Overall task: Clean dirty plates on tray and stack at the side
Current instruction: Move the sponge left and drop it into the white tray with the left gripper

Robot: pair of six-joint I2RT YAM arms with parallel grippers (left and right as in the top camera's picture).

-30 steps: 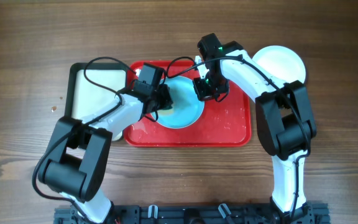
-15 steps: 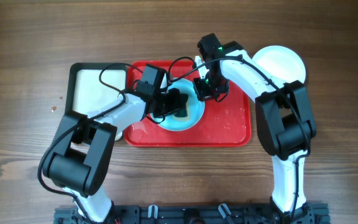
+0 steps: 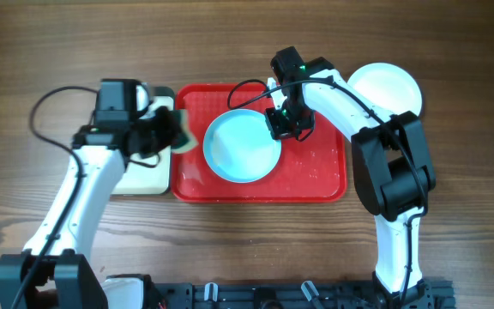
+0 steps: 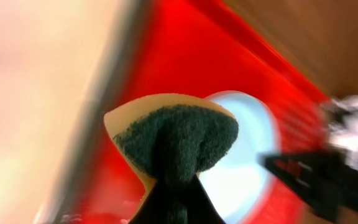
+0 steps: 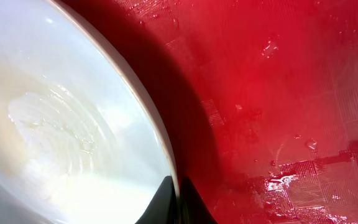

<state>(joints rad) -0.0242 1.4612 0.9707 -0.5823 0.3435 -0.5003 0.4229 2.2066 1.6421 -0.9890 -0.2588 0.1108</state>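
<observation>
Right hand (image 3: 284,122) is pinching the rim of the aqua plate (image 3: 240,148), which is lying mid red tray (image 3: 316,172). Left hand (image 3: 163,133) is clamping a sponge (image 4: 176,137), hanging over the tray's left edge, clear of the plate. White plate (image 3: 388,86) is sitting off-tray on the surface (image 3: 461,172), right side. Aqua plate is showing wet streaks, but wiping seems done; stacking it is remaining. No third plate showing.

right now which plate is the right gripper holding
The pale blue plate on the red tray; the right gripper clamps its rim. The white plate sits off the tray, untouched.
</observation>
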